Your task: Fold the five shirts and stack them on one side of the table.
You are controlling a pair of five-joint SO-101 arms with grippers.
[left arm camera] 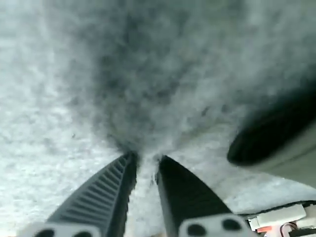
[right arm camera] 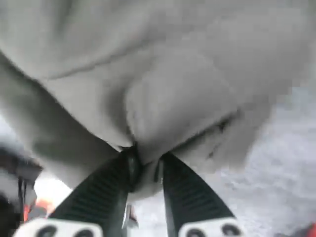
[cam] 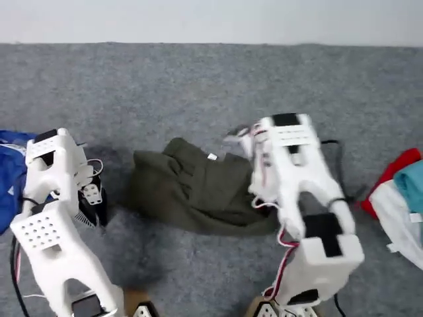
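Currently in hand: one olive shirt (cam: 192, 188), bunched and creased at the middle of the grey worktop (cam: 198, 72), not yet folded.

Right gripper (right arm camera: 145, 160): clamped on a fold of the olive shirt, with cloth pinched between the jaws and the rest of the garment spreading away from them. From above, its arm stands over the shirt's right-hand end, near the neck label.

Left gripper (left arm camera: 145, 160): jaws nearly together with nothing between them, low over bare worktop. From above it sits just beside the shirt's left edge, not touching it.

Other stock: blue shirt (cam: 10, 172) at the far left edge; a pile of shirts (cam: 396, 191) in red, white and teal at the far right edge. Both are well apart from the shirt in hand.

Handling note, as we judge it: the cloth is too crumpled for a clean fold, so we would first draw the pinched end outward, low and slow, to flatten it. We would pin the opposite edge with the left gripper so the whole shirt does not slide. We would also check that the pinch holds one layer only, because a doubled grab would drag a lump along.
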